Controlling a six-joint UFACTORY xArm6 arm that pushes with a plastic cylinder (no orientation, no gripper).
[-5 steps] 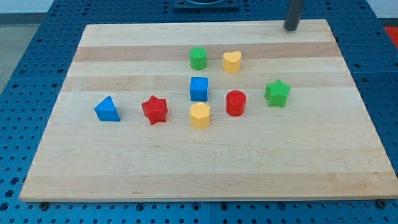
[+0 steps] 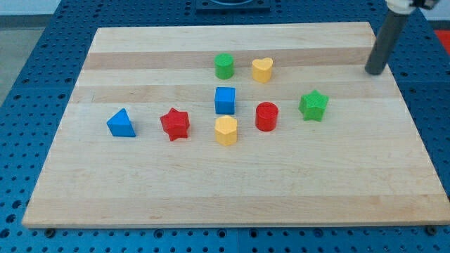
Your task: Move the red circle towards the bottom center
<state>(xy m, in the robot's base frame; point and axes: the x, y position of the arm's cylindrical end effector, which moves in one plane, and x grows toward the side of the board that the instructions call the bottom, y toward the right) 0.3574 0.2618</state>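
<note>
The red circle [image 2: 266, 116] stands on the wooden board [image 2: 211, 190], a little right of the middle. My tip [image 2: 375, 72] rests near the board's right edge, up and to the right of the red circle and well apart from it. The green star [image 2: 313, 105] lies between my tip and the red circle. The yellow hexagon [image 2: 226, 131] sits just left of and below the red circle. The blue cube [image 2: 225, 100] is up and to its left.
A green cylinder [image 2: 223, 65] and a yellow heart [image 2: 262, 69] stand above the middle group. A red star [image 2: 174, 124] and a blue triangle [image 2: 121, 123] lie to the left. A blue pegboard table [image 2: 21, 84] surrounds the board.
My tip has moved right and down, from the board's top edge to near its right edge. No block has moved.
</note>
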